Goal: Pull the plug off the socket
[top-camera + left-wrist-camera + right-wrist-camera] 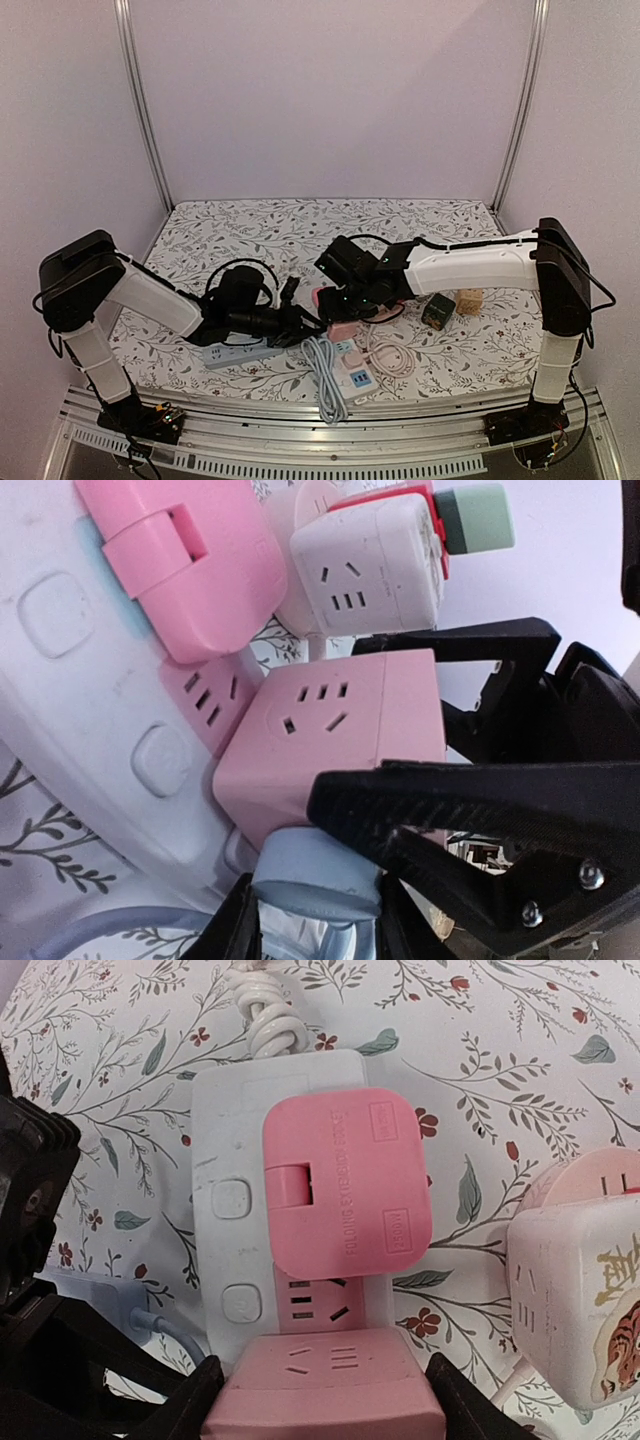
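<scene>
1. Where the two arms meet, close to the middle of the tabletop's [300, 225] near edge, the right gripper [322, 1395] is clenched on the pink cube plug [330, 730], with one finger on each of two opposite sides.
2. The cube sits partway along the white socket strip [230, 1140], its base against the strip's face; I cannot tell whether its pins are out.
3. A flat pink plug [345, 1185] lies on the same strip just beyond the cube, and a coiled white cable [265, 1010] leaves the strip's far end.
4. The left gripper [315, 930] grasps a pale blue piece [315, 875] just beside the cube, its fingers pressed to both sides.
5. A white cube with a tiger print [580, 1300] stands near the strip, apart from it.
</scene>
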Motion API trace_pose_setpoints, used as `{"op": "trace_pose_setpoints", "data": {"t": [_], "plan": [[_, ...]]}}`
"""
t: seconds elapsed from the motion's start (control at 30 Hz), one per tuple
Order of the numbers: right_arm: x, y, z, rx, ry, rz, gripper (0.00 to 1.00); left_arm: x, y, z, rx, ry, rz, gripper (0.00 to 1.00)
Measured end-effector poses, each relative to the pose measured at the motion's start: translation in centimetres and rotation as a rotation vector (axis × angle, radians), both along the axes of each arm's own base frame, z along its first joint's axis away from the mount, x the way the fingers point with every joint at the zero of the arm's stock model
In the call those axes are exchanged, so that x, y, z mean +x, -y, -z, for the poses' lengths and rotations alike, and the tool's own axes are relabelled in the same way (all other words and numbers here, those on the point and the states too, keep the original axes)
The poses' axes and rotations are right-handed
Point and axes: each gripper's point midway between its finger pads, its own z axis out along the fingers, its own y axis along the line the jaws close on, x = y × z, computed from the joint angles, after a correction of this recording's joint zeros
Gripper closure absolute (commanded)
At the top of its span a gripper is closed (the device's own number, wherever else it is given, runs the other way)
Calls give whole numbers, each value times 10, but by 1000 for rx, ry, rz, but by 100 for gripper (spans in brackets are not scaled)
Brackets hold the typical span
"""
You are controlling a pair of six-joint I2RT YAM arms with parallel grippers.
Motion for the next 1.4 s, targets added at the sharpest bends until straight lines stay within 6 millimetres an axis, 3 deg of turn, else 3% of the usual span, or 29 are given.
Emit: {"op": "trace_pose_setpoints", "data": {"t": [0.3,0.87,1.4], "plan": [[0,0,-1,11,5,40,100,-2,-4,0,-7,16,-5,93],[-14,-6,-7,59,50,-101,100,-13,-4,-5,-15,-7,42,96],[-10,4,-16,47,68,83,100,-13,-6,-15,19,61,20,96]]}}
